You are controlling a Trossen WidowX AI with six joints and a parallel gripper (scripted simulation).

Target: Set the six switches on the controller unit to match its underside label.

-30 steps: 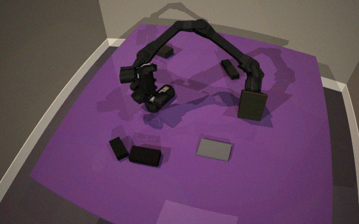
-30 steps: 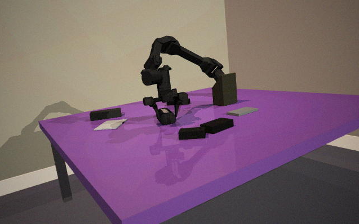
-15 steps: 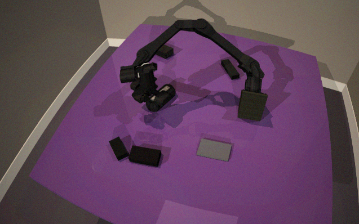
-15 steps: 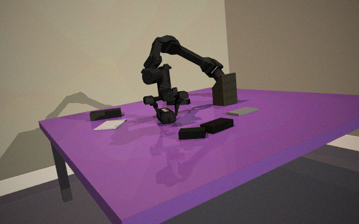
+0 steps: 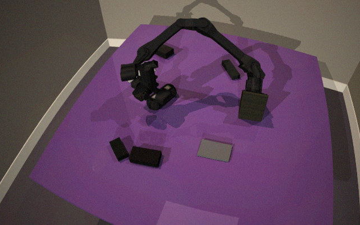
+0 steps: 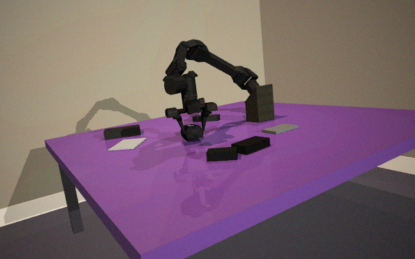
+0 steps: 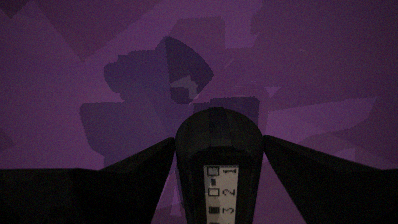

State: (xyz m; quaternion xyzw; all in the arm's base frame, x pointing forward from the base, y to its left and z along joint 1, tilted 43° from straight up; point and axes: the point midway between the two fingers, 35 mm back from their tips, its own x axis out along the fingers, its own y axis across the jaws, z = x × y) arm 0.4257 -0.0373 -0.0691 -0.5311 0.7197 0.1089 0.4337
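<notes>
The dark grey controller unit [image 6: 192, 133] [image 7: 218, 127] is held between my gripper's fingers a little above the purple bench [image 5: 263, 169], tipped so that its underside faces the wrist camera. My gripper [image 5: 157, 96] [image 6: 192, 125] [image 7: 217, 141] is shut on it, one finger on each long side. In the wrist view the white label [image 7: 220, 192] shows in part: square 1 empty, square 2 empty, square 3 filled. The lower squares are cut off. The switches are hidden.
Two dark blocks [image 5: 118, 148] [image 5: 145, 156] lie side by side in front of the unit, with a grey plate [image 5: 215, 150] to their right. Two more dark blocks [image 5: 165, 51] [image 5: 230, 69] lie at the back. The arm's base block [image 5: 252, 105] stands to the right. A pale plate [image 5: 198, 216] lies at the back left.
</notes>
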